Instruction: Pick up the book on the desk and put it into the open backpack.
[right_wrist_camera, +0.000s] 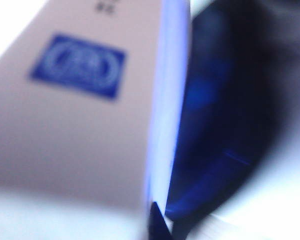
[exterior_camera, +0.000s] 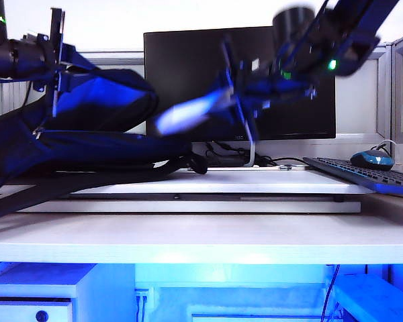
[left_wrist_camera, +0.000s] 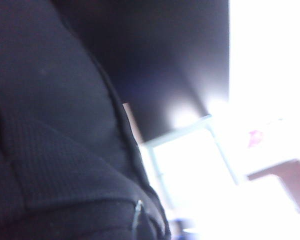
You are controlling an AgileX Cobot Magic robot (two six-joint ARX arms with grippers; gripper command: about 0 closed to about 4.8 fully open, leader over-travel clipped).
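The right gripper (exterior_camera: 236,94) hangs in the air in front of the dark monitor (exterior_camera: 188,74), up around one o'clock from the middle of the desk (exterior_camera: 201,238), and it is clamped on the book (exterior_camera: 188,113). The book is off the desk entirely, a pale blur stretching from the gripper toward nine o'clock, its far end right at the mouth of the backpack (exterior_camera: 87,114). Close up from the right wrist, the book's pinkish cover (right_wrist_camera: 80,125) carries a blue square emblem, its white page edge runs alongside, and the backpack's blue-lined dark opening (right_wrist_camera: 215,130) gapes just beyond it.

The left gripper (exterior_camera: 54,60) is high at ten o'clock, closed on the backpack's upper edge, holding the black fabric (left_wrist_camera: 50,125) raised while the rest of the bag slumps on the raised white shelf (exterior_camera: 255,181). At three o'clock a keyboard (exterior_camera: 369,174) lies with a mouse (exterior_camera: 373,159) just behind it.
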